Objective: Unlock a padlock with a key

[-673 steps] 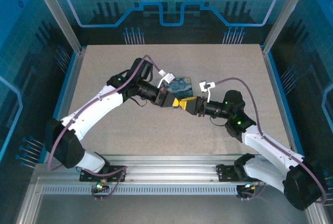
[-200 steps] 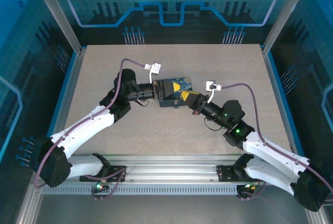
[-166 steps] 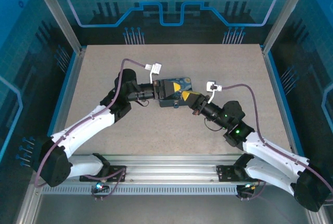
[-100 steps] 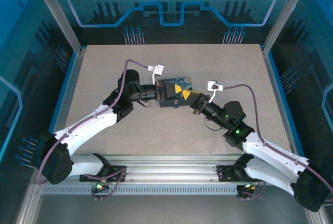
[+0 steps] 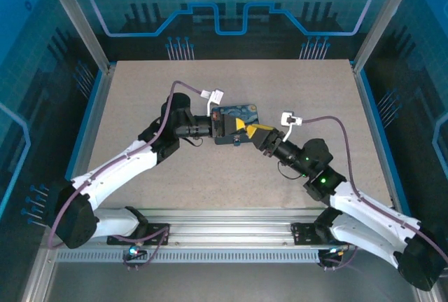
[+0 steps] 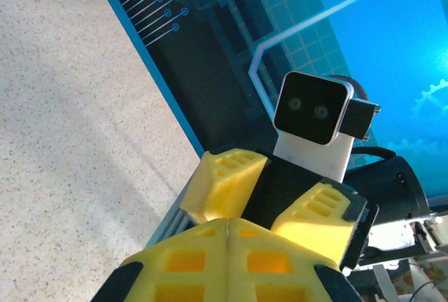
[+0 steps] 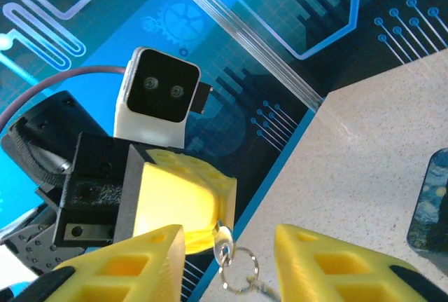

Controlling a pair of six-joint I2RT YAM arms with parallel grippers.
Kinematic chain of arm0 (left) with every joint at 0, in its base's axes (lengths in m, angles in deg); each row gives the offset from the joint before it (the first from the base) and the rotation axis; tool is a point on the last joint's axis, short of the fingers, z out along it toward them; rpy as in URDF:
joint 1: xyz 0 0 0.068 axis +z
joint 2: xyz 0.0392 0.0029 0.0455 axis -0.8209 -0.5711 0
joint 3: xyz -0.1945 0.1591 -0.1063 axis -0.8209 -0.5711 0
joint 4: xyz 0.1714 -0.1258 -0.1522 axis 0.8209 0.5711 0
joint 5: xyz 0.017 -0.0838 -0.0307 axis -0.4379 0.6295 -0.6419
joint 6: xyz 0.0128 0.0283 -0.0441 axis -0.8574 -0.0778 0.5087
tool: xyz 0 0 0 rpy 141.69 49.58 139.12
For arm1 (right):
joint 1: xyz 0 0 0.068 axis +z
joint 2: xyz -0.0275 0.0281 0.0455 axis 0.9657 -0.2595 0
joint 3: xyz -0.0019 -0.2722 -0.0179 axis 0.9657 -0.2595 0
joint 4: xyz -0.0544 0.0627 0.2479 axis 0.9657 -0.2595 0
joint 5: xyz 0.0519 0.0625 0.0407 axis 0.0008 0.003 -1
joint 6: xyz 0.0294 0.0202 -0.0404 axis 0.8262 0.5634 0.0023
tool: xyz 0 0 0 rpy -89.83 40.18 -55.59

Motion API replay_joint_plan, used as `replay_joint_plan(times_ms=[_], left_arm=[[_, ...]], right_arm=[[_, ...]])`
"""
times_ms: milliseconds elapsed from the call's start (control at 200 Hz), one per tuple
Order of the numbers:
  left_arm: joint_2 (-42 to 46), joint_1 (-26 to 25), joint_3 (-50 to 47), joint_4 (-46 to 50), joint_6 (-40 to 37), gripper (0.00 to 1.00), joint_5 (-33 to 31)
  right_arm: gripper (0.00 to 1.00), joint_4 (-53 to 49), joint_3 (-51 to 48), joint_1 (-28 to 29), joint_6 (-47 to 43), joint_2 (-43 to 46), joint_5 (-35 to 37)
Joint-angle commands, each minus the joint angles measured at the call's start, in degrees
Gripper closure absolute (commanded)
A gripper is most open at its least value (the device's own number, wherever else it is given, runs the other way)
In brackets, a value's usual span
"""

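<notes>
- The tin box (image 5: pixel 236 113) is a flat rectangular tin painted in blue and yellow swirls. It lies on the speckled beige desk (image 5: pixel 175 92).
- The left tool (image 5: pixel 236 126) has blocky yellow plastic fingers, moulded with hollow cells, on a black body. Its tips sit over the right part of the tin box.
- In the left wrist view its two fingers are pressed flat together with only a thin seam between them, so it is clenched.
- The key (image 7: pixel 223 247) is a tiny piece of bright metal sticking out from the tips of the left tool, pinched there at its upper end. A thin wire ring (image 7: pixel 240 271) dangles from it (the piece is too small to make out its blade). It hangs over the right part of the tin box.
- The right tool (image 5: pixel 250 134) has the same yellow fingers, spread wide apart, released and gripping nothing.
- Its tips face those of the left tool at the near right corner of the tin box. The key and ring sit in the gap between its fingers, touching neither one.
</notes>
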Motion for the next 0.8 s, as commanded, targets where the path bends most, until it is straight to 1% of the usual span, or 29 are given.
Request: replay_joint_plan(times_ms=[0, 130, 325, 440, 565, 620, 685, 795], left_arm=[[0.29, -0.32, 2.1, 2.44, -2.36, 1.0, 2.53], [0.42, -0.25, 1.82, 1.38, -1.65, 1.0, 2.96], [0.48, -0.3, 1.67, 0.47, -0.91, 1.0, 3.07], [0.46, -0.32, 1.56, 0.32, -0.73, 1.0, 3.08], [0.37, -0.28, 1.47, 0.25, -0.72, 1.0, 3.17], [0.37, -0.26, 1.38, 0.23, -0.73, 1.0, 3.15], [0.43, -0.32, 1.43, 0.15, -0.78, 1.0, 3.26], [0.28, -0.32, 1.55, -0.2, -0.62, 1.0, 3.37]], right_arm=[[0.54, -1.02, -0.4, -1.2, -0.93, 2.23, -0.9], [0.51, 0.58, -0.14, -1.76, -0.8, 1.35, -3.73], [0.53, 3.86, 0.72, -2.01, 0.12, -2.16, -7.38], [0.59, 5.74, 0.45, -2.01, 0.64, -2.93, -8.37], [0.63, 5.97, 0.28, -1.96, 0.76, -2.9, -8.8], [0.68, 6.0, 0.18, -1.97, 0.81, -2.7, -8.92], [0.68, 5.91, 0.01, -2.07, 0.74, -2.47, -8.68], [0.73, 5.37, 0.25, -2.14, 0.49, -2.24, -8.76]])
